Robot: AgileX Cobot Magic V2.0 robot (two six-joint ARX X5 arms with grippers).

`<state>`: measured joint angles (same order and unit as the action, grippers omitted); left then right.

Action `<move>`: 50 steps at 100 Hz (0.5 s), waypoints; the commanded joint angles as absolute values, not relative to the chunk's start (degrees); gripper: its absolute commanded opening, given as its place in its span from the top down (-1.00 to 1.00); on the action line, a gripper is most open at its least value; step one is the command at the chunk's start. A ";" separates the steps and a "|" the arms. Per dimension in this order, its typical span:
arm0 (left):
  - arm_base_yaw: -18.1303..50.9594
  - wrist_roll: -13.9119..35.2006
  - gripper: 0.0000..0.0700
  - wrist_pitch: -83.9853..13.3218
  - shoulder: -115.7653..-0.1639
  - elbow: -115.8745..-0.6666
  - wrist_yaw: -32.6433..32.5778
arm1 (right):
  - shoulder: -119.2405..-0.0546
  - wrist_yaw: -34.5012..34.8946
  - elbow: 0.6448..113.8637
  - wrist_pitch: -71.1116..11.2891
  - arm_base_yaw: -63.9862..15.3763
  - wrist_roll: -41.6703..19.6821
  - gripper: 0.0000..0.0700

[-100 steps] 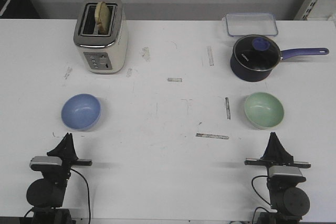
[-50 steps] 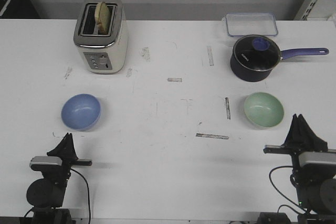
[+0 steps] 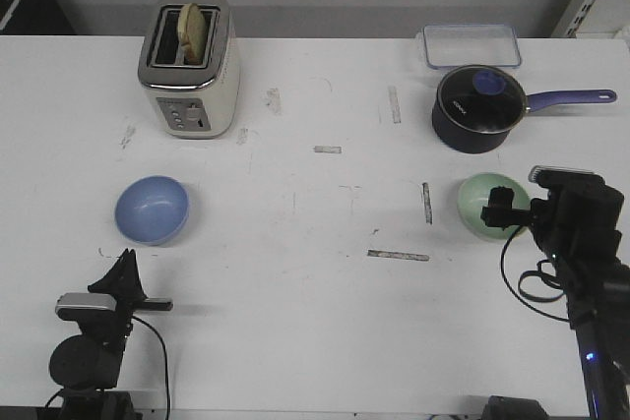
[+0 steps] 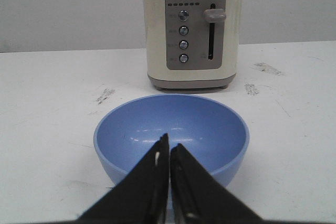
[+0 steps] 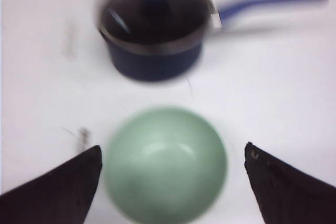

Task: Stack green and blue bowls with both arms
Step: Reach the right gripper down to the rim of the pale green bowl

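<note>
The periwinkle blue bowl (image 3: 152, 210) sits upright at the front left of the table. My left gripper (image 3: 126, 265) rests just in front of it, shut and empty. In the left wrist view its closed tips (image 4: 169, 144) point at the blue bowl (image 4: 210, 124). The mint green bowl (image 3: 484, 202) sits at the front right, partly covered by my right arm. My right gripper (image 3: 512, 213) hovers above it. In the blurred right wrist view the gripper (image 5: 173, 153) is open wide, its fingers (image 5: 63, 187) apart on either side of the green bowl (image 5: 165, 163), not touching it.
A cream toaster (image 3: 189, 66) with toast stands at the back left, also in the left wrist view (image 4: 194, 30). A dark navy saucepan (image 3: 477, 108) with a purple handle stands just behind the green bowl. A clear lidded container (image 3: 472, 45) lies behind it. Tape marks dot the table.
My right arm has risen from the front edge and swung forward and to the right, over the green bowl. The left arm and both bowls have not moved.
</note>
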<state>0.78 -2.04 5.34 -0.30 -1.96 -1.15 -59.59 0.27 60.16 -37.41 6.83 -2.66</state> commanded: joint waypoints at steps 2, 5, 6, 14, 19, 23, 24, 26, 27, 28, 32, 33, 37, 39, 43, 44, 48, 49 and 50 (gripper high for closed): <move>0.75 -2.31 1.00 6.09 -0.23 -0.78 -1.06 | -63.09 0.21 60.95 -36.88 9.15 -0.08 -0.68; 0.75 -2.28 1.00 6.09 -0.23 -0.78 -1.06 | -64.60 0.21 60.95 -36.88 10.11 0.69 -0.68; 0.75 -2.31 1.00 6.09 -0.23 -0.78 -1.06 | -65.06 0.21 60.95 -36.88 10.41 0.89 -0.68; 0.75 -2.31 1.00 6.09 -0.23 -0.78 -1.08 | -68.75 0.25 60.95 -36.88 12.62 1.98 -0.68; 0.75 -2.31 1.00 6.09 -0.23 -0.78 -1.08 | -70.85 0.60 60.95 -36.84 13.69 2.00 -0.67; 0.75 -2.31 1.00 6.09 -0.23 -0.78 -1.06 | -72.55 1.45 60.95 -36.69 14.48 2.09 -0.66; 0.75 -2.28 1.00 6.09 -0.23 -0.78 -1.06 | -72.97 1.69 60.95 -36.67 14.68 2.20 -0.65; 0.75 -2.31 1.00 6.09 -0.23 -0.78 -1.06 | -73.73 2.20 60.95 -36.67 15.05 2.50 -0.64; 0.75 -2.31 1.00 6.07 -0.23 -0.78 -1.06 | -74.13 2.48 60.95 -36.67 15.20 2.66 -0.63; 0.75 -2.31 1.00 6.09 -0.23 -0.78 -1.06 | -74.50 2.79 60.95 -36.64 15.35 2.87 -0.62; 0.75 -2.31 1.00 6.09 -0.23 -0.78 -1.06 | -76.07 3.53 60.95 -36.51 15.84 3.53 -0.55; 0.75 -2.31 1.00 6.09 -0.23 -0.78 -1.06 | -76.44 3.66 60.95 -36.45 15.92 3.66 -0.54; 0.75 -2.31 1.00 6.09 -0.23 -0.78 -1.06 | -77.87 3.68 60.95 -36.23 16.16 4.38 -0.50; 0.75 -2.31 1.00 6.09 -0.23 -0.78 -1.06 | -78.52 3.66 60.95 -36.10 16.16 4.67 -0.49; 0.75 -2.31 1.00 6.09 -0.23 -0.78 -1.06 | -79.81 3.62 60.95 -35.99 16.16 5.06 -0.45; 0.75 -2.31 1.00 6.09 -0.23 -0.78 -1.08 | -80.09 3.64 60.95 -35.99 16.16 5.17 -0.43; 0.75 -2.31 1.00 6.09 -0.23 -0.78 -1.06 | -81.23 3.62 60.95 -35.94 16.16 5.82 -0.30; 0.75 -2.31 1.00 6.09 -0.23 -0.78 -1.06 | -81.52 3.62 60.95 -35.94 16.16 5.98 -0.26; 0.75 -2.31 1.00 6.09 -0.23 -0.78 -1.06 | -81.76 3.62 60.95 -35.94 16.16 6.11 -0.22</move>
<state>0.78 -2.04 5.34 -0.30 -1.96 -1.15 -79.79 3.44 60.16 -36.49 15.92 3.97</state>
